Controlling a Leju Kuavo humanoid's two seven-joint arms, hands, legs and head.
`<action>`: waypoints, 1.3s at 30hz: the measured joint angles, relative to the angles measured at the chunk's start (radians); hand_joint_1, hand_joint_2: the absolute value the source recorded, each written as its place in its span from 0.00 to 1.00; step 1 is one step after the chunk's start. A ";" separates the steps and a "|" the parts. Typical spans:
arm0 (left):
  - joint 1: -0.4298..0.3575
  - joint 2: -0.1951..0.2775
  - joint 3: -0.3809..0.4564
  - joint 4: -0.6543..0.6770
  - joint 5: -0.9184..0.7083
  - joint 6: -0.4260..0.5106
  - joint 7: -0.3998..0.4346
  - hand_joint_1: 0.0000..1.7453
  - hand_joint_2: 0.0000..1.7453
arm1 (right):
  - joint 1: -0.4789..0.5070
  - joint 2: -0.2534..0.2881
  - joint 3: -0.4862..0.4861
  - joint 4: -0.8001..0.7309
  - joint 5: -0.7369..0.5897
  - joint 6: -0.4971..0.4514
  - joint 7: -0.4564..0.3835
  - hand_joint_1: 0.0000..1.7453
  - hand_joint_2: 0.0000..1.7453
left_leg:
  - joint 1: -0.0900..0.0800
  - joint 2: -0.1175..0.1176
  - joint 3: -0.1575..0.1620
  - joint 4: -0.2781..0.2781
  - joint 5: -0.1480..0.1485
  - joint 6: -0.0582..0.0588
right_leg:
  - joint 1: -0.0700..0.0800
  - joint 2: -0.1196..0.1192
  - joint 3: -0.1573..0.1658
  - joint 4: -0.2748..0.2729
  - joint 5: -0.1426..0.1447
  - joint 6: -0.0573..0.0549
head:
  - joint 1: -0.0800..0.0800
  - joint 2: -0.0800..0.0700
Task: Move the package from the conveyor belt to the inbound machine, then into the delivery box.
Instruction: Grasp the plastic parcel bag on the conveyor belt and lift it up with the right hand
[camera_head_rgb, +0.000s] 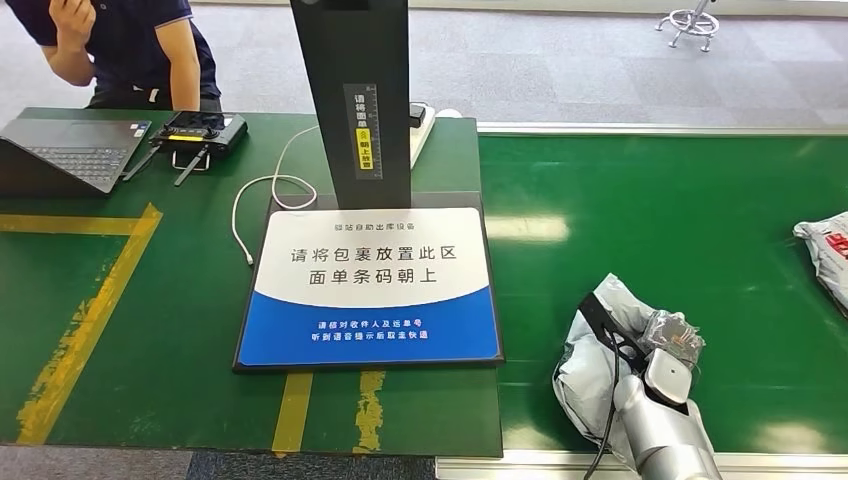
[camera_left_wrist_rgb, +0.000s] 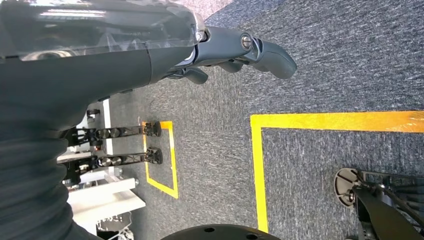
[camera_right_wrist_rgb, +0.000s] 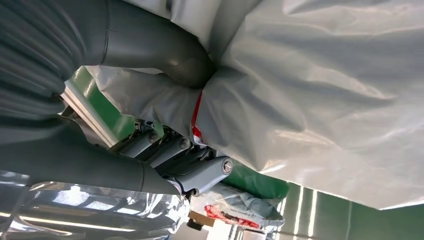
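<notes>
Green belt (camera_head_rgb: 650, 230); right hand (camera_head_rgb: 640, 345) around package (camera_head_rgb: 580, 375)

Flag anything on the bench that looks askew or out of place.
The white cable loops loose across the green table, its free end beside the scan pad. The grey package in the right hand is crumpled. Nothing spilled.

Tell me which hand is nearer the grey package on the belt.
Right. The right hand grips the grey package on the green belt. The left hand hangs over carpeted floor, away from it, holding nothing.
</notes>
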 joint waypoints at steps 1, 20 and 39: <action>0.000 0.000 0.000 0.000 0.000 0.000 -0.001 0.00 1.00 | 0.006 0.002 0.000 -0.008 0.001 -0.013 -0.004 1.00 1.00 | 0.000 0.000 0.000 0.000 0.000 0.000 | 0.000 0.000 0.000 0.000 0.000 0.000 | 0.000 0.000; 0.001 0.000 0.000 0.000 0.014 0.000 -0.015 0.00 1.00 | 0.174 0.116 0.075 -0.498 -0.038 -0.108 -0.089 1.00 1.00 | 0.000 0.000 -0.005 -0.001 0.000 0.000 | 0.000 0.000 -0.006 0.001 0.000 0.000 | 0.000 0.000; 0.001 -0.001 0.017 0.000 0.035 0.012 -0.018 0.00 1.00 | 0.250 0.174 0.235 -0.869 -0.046 -0.349 -0.173 1.00 1.00 | 0.000 0.000 -0.007 -0.001 0.000 -0.001 | 0.000 0.000 -0.008 0.001 0.000 -0.001 | 0.000 0.000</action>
